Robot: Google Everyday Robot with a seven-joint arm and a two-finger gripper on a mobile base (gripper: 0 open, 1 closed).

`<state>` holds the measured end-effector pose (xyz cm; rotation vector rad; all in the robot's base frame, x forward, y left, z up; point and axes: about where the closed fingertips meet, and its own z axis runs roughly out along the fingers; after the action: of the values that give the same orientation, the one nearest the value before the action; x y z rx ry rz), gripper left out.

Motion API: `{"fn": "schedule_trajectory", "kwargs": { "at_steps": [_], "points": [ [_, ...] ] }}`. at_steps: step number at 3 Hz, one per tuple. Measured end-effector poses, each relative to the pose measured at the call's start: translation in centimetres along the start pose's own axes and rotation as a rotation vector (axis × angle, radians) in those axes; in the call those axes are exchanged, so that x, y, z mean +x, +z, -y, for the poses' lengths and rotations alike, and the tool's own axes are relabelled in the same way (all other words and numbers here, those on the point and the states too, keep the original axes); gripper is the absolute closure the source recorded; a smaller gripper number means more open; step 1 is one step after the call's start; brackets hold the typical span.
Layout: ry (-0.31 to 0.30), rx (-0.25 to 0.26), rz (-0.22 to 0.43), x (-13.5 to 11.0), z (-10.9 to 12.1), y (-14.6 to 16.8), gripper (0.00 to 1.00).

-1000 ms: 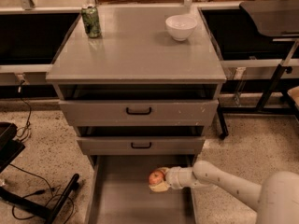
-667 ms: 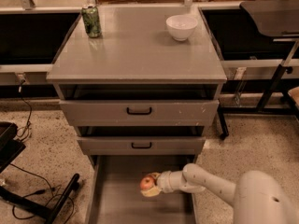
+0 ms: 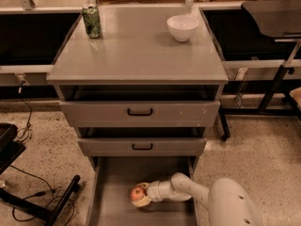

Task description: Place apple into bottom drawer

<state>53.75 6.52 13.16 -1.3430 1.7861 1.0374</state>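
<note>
The hand [image 3: 143, 196] grips the apple [image 3: 137, 192]; both sit low inside the bottom drawer [image 3: 116, 180].

No readable text on the green can [image 3: 91, 21]; gripper [image 3: 140, 195] with apple [image 3: 137, 192] in the bottom drawer [image 3: 113, 180].

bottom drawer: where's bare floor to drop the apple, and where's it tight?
In the bottom drawer, bare floor runs from the apple left to the left wall, and behind it up to the middle drawer front. Crowded on the right: the gripper, closed on the apple, and its arm fill the stretch to the right wall.
</note>
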Motion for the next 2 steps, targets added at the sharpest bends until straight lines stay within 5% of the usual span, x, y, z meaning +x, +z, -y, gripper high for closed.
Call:
{"fn": "schedule_trajectory", "kwargs": {
  "at_steps": [2],
  "points": [
    [0.0, 0.003, -0.001, 0.29, 0.11, 0.17, 0.58]
  ]
}}
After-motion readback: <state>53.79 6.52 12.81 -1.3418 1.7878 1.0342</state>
